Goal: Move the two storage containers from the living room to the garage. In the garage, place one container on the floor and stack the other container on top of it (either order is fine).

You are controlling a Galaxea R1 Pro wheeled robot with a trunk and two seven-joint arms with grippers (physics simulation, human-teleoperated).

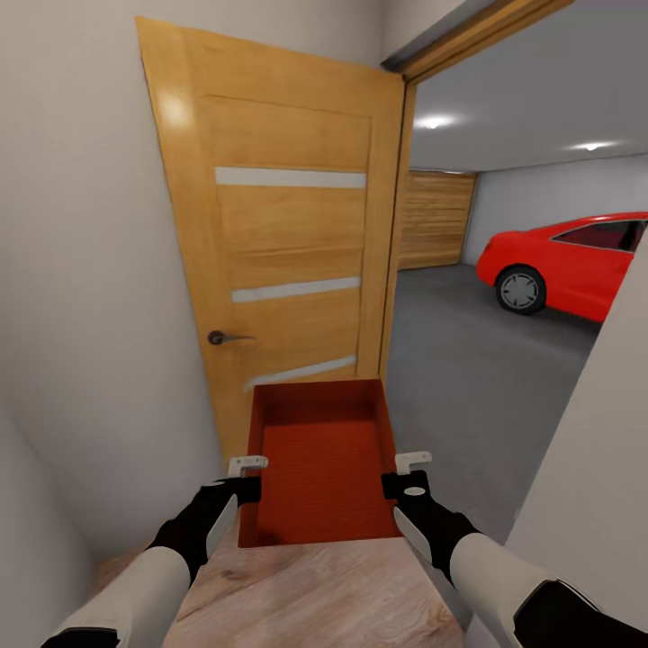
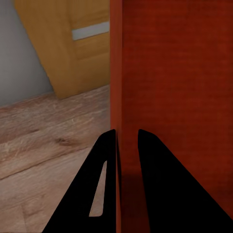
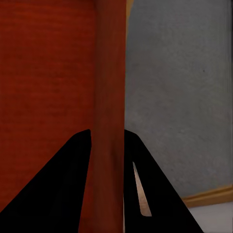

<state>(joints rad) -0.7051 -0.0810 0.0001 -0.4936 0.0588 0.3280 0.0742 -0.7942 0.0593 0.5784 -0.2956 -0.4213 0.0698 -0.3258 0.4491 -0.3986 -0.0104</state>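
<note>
An orange-red storage container (image 1: pixel 322 459) hangs level in front of me above the wood floor, its open top facing up. My left gripper (image 1: pixel 245 475) is shut on its left wall (image 2: pixel 116 73), one finger on each side. On the opposite side, my right gripper (image 1: pixel 405 472) is shut on the right wall (image 3: pixel 110 82) the same way. Through the doorway ahead lies the garage with its dark grey concrete floor (image 1: pixel 468 360) and a red car (image 1: pixel 576 261). The second container is out of view.
An open wooden door (image 1: pixel 288 243) with a dark handle (image 1: pixel 225 338) stands just beyond the container's far left corner. White walls close in on the left (image 1: pixel 81 315) and right (image 1: pixel 603 432). The door frame (image 1: pixel 396 225) edges the opening.
</note>
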